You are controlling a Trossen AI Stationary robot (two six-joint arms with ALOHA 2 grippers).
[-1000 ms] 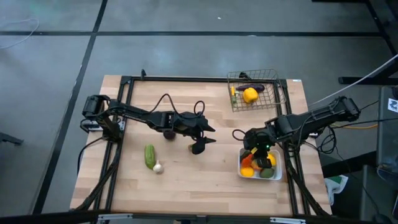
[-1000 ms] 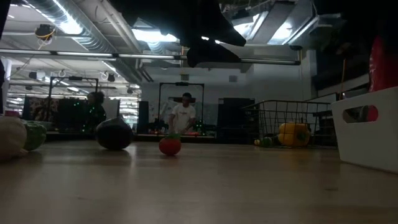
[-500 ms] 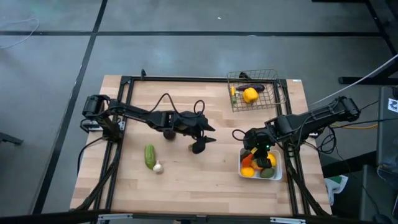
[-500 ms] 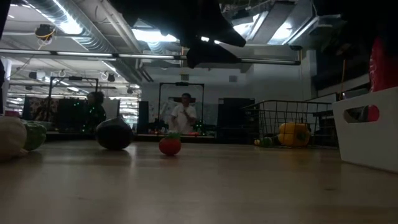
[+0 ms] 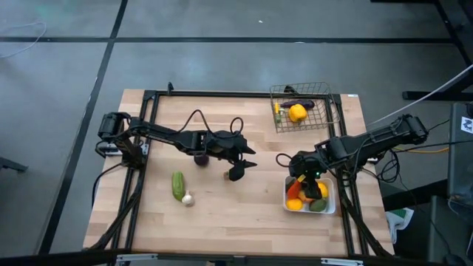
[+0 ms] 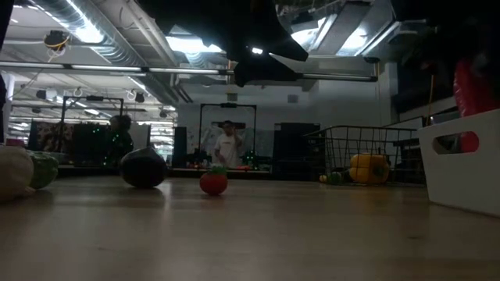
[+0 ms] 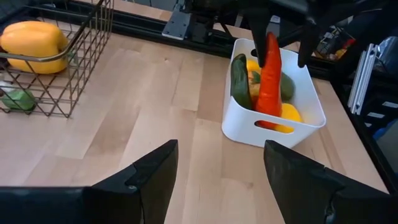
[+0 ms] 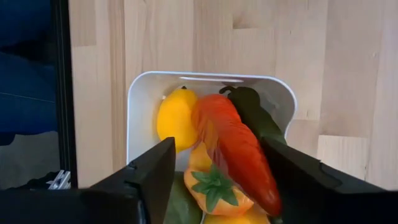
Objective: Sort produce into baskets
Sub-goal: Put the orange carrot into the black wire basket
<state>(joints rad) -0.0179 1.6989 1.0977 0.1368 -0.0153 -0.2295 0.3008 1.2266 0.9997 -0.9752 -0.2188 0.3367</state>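
Right gripper (image 5: 303, 179) has spread its fingers since 1 s ago, letting go of the carrot (image 7: 269, 74), which now stands tip-up in the tray (image 7: 309, 99) between them, leaning on the produce already there. Release looks done so the carrot drops in with the cucumber (image 7: 240, 81) and lemon (image 8: 175, 118). Left gripper (image 5: 235, 168) hovers mid-table, fingers spread and empty, likely lined up for its next pick. Tomato (image 6: 213, 182) and eggplant (image 5: 201, 157) sit near it; 1 cucumber and garlic (image 5: 188, 199) lie nearer left. Wire basket (image 5: 325, 111) far right holds a yellow pepper (image 5: 297, 112).
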